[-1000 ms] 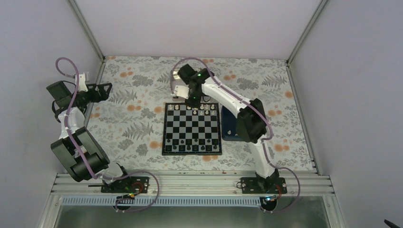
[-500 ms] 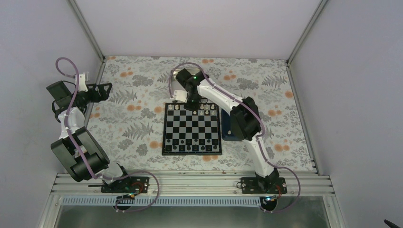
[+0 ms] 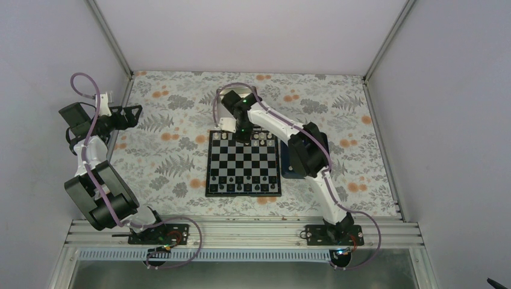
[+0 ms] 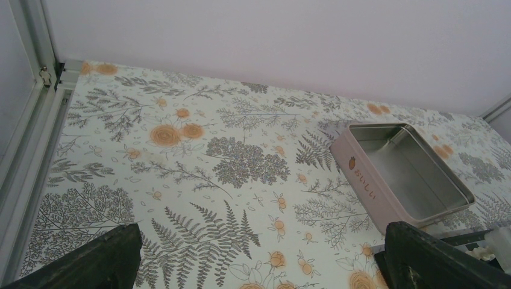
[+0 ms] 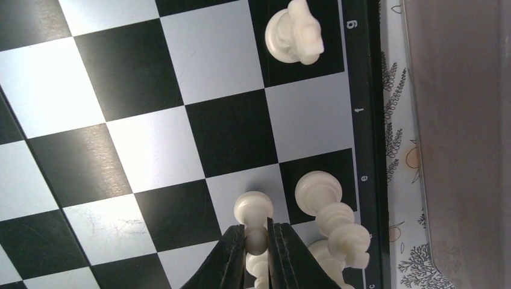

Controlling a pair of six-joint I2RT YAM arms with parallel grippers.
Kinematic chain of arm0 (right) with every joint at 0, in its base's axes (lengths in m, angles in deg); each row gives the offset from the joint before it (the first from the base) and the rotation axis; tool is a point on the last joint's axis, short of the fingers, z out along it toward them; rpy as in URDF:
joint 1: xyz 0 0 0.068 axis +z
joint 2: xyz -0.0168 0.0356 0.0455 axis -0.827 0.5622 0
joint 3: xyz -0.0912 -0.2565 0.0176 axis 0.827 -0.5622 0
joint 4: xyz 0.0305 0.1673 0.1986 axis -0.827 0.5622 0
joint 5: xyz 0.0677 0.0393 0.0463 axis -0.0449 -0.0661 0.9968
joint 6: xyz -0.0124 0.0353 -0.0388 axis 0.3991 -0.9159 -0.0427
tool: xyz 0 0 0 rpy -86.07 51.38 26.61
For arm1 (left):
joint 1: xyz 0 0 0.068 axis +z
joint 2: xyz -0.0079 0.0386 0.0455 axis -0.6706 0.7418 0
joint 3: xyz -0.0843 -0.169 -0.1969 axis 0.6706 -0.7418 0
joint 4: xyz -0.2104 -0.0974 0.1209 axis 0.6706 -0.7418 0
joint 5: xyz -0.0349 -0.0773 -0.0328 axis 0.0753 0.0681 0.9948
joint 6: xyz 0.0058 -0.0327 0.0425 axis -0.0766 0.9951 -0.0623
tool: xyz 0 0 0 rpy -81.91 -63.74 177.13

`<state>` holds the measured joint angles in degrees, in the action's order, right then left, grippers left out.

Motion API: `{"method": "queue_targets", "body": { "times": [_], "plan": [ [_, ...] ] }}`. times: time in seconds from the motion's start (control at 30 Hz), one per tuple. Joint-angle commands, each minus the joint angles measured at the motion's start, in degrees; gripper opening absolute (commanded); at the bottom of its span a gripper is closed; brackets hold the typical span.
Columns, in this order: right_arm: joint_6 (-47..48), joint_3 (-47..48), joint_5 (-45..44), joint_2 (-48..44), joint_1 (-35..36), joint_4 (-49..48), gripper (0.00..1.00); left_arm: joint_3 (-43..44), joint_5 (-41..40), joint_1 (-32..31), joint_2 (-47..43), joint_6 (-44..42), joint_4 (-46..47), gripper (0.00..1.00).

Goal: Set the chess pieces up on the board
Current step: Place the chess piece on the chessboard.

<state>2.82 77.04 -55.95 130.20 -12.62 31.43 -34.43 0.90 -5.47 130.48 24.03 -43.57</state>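
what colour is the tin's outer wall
The tin is pale pink; left wrist view.

Two white-and-black robot arms bolted on a silver aluminium rail [image 3: 241, 230].
The left arm [image 3: 99, 201] and the right arm [image 3: 278, 122] share rounded white links, bulky black joint housings and, on the rail, flat black base plates [image 3: 158, 235] with an orange-red ring. A mauve cable [image 3: 81, 74] loops along each arm. The left gripper [image 4: 260, 233] has matt black, grainy fingers [image 4: 99, 262]; the right gripper [image 5: 257, 232] has dark, slim, tapered fingers [image 5: 232, 259].
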Motion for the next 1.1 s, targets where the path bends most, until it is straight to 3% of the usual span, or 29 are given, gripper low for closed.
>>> {"method": "queue_targets", "body": {
  "times": [0.0, 0.33, 0.53, 0.73, 0.83, 0.93, 1.07],
  "plan": [
    [0.47, -0.69, 0.08, 0.85, 0.64, -1.27, 0.13, -0.01, 0.96, 0.62, -0.31, -0.1, 1.03, 1.0],
    [0.78, -1.79, -0.43, 1.41, 0.68, -1.21, 0.14, 0.08, 1.05, 0.7, -0.42, -0.08, 0.96, 1.0],
    [0.59, -1.43, -0.17, -0.54, 0.68, -1.25, 0.3, 0.04, 1.02, 0.8, -0.32, -0.09, 1.03, 1.0],
    [-1.59, -2.47, -1.21, -10.84, -0.13, 0.5, 0.37, -0.12, 0.97, 0.89, -0.47, -0.36, 0.98, 1.0],
    [-3.06, -10.77, -2.53, -19.45, -2.12, -0.41, 0.4, -1.65, -1.37, -0.02, -3.46, -2.02, 1.98, 1.0],
    [-4.17, -21.58, -2.8, -28.83, -6.09, -2.01, 0.41, -1.26, -8.72, -5.46, -8.08, -5.68, 1.59, 1.0],
    [-4.48, -35.8, -1.81, -41.42, -13.24, -3.43, 0.39, 4.33, -28.48, -22.64, -10.52, -16.36, -4.73, 1.0]
  ]
}}
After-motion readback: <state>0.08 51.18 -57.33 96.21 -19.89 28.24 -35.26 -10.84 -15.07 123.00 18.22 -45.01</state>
